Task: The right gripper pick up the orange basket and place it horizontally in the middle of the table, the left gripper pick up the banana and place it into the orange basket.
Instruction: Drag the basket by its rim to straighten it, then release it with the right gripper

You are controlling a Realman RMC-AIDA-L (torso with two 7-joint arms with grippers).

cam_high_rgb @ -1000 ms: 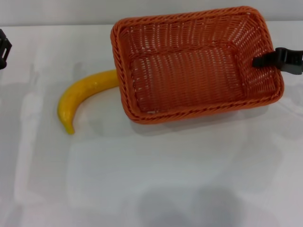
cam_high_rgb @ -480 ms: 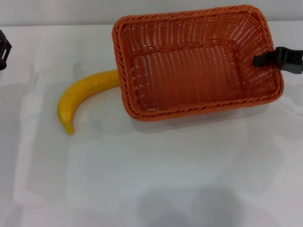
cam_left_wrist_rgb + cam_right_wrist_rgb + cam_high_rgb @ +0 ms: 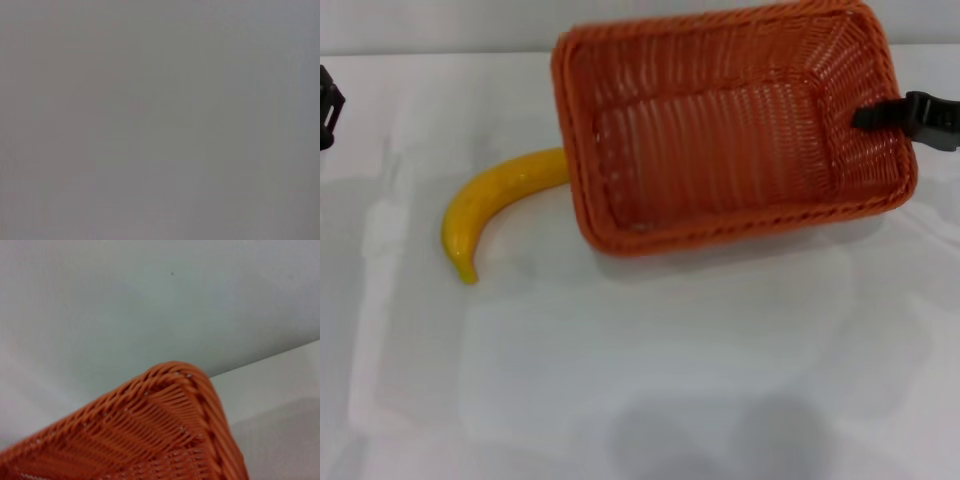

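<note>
While the right gripper reaches in from the right edge of the table, its slim black fingers are pinched on the right short wall of the orange basket. This basket sits toward the far edge, tilted, and nothing lies inside it. Just beside its left wall, the banana lies on the tabletop. At the left edge the left gripper rests; I cannot tell its opening. No writing is readable.
</note>
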